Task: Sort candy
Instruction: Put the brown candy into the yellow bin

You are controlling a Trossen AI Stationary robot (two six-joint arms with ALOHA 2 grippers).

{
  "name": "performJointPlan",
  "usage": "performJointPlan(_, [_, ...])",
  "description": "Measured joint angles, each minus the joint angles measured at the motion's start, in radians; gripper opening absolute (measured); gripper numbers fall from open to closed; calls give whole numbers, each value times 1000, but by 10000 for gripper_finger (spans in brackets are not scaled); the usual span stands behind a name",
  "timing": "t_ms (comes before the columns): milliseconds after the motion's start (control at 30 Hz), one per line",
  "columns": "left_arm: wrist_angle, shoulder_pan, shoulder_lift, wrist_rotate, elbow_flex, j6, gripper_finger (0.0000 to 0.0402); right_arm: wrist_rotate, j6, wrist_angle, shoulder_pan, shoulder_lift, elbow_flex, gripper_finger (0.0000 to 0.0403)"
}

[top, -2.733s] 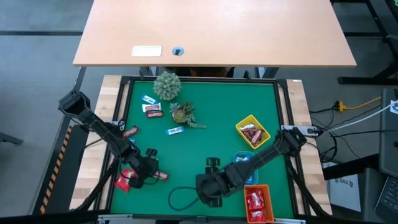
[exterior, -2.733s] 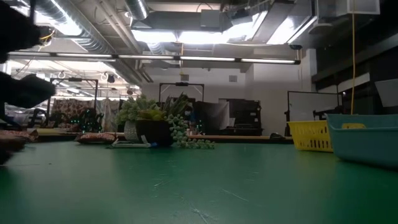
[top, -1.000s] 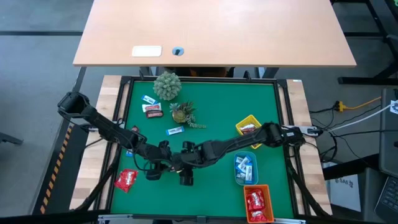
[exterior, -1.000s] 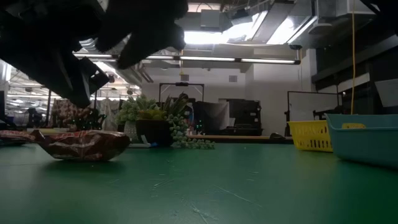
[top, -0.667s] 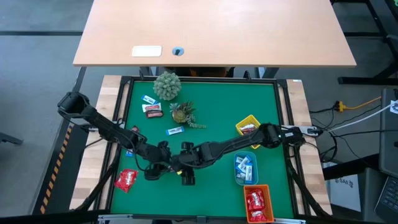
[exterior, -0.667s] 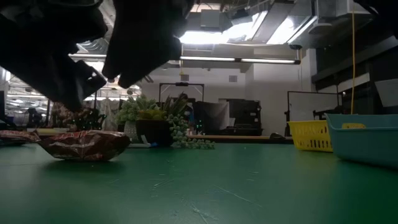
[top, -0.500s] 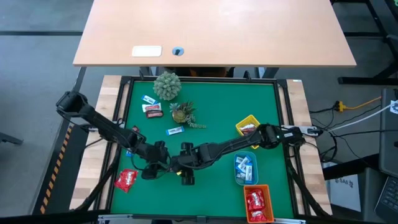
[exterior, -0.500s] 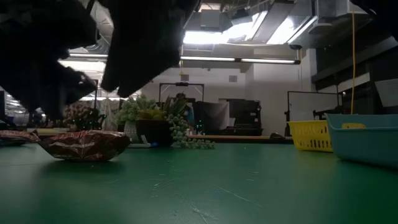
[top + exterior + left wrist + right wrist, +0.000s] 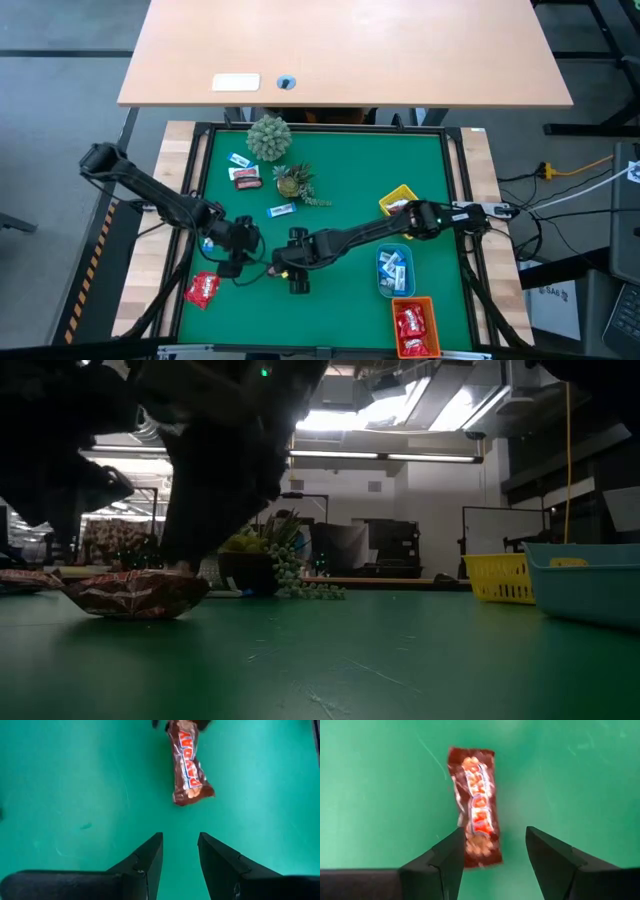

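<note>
The right gripper (image 9: pixel 492 854) hangs spread over a brown wrapped mini bar (image 9: pixel 476 822); the left gripper (image 9: pixel 180 851) stands parted nearby

brown mini bar (image 9: pixel 476 805) with red-white lettering, green mat (image 9: pixel 340 180), yellow tray (image 9: pixel 398 196), dark pincers

A green mat (image 9: pixel 330 180) fills the frame's centre. Two small plants (image 9: pixel 269 136) stand upper left. Yellow tray (image 9: pixel 397 196), blue tray (image 9: pixel 380 284) and orange tray (image 9: pixel 431 310) line the lower right.
</note>
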Motion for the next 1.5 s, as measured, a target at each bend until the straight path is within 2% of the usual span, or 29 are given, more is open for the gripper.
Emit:
performJointPlan(400, [2,57,-18,-16,0,3,119,-203,-9,80,-38,75,2,197])
performJointPlan(733, [8,61,-18,-15,0,-2,119,-233,-5,72,-50,77,2,79])
performJointPlan(833, [8,61,-18,-15,0,-1,119,-233,10,61,-50,73,2,58])
performJointPlan(1100, [13,61,-17,-14,0,-1,119,-340,64,-82,-43,-33,-1,71])
performJointPlan(1267, [14,61,-17,-15,0,-1,119,-333,28,-289,-40,-115,2,58])
performJointPlan(1500, [22,61,-17,-15,0,-1,119,-89,-21,-685,-42,-204,2,65])
